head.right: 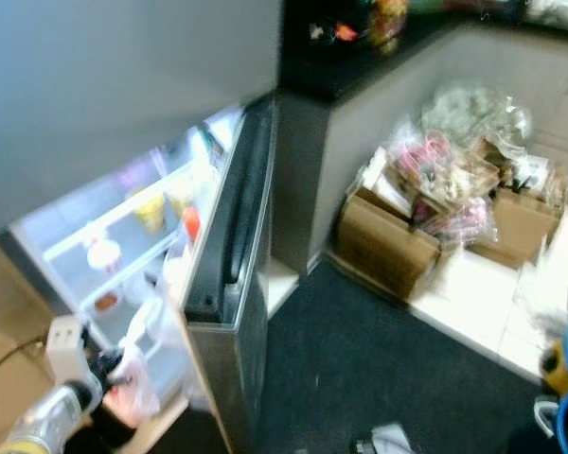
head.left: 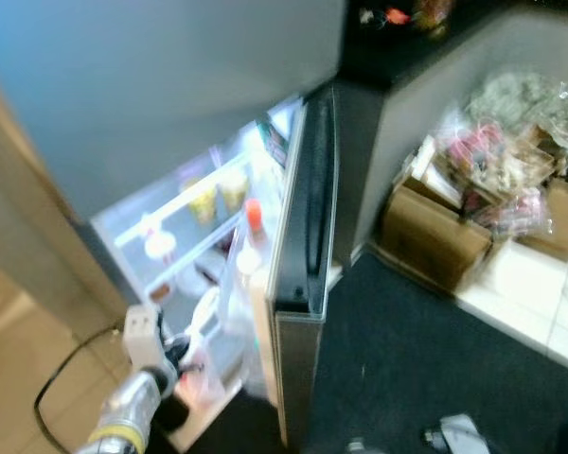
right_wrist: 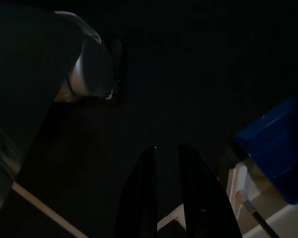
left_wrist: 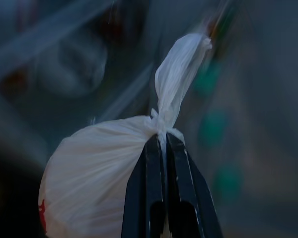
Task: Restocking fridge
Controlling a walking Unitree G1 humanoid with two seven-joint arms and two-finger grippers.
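My left gripper (left_wrist: 164, 141) pinches a white bag (left_wrist: 97, 173) by its knot, at the open fridge (head.left: 303, 236). My right gripper (right_wrist: 166, 151) hangs with its fingers a little apart.

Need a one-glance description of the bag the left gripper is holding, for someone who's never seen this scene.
Find the open fridge with its lit shelves. Low at its opening, the left gripper pinches a white plastic bag just below its knot. Unlike the bottles and jars around it, it is soft, round and tied shut, with a twisted tail.

No text, label or number is sharp enough to read.
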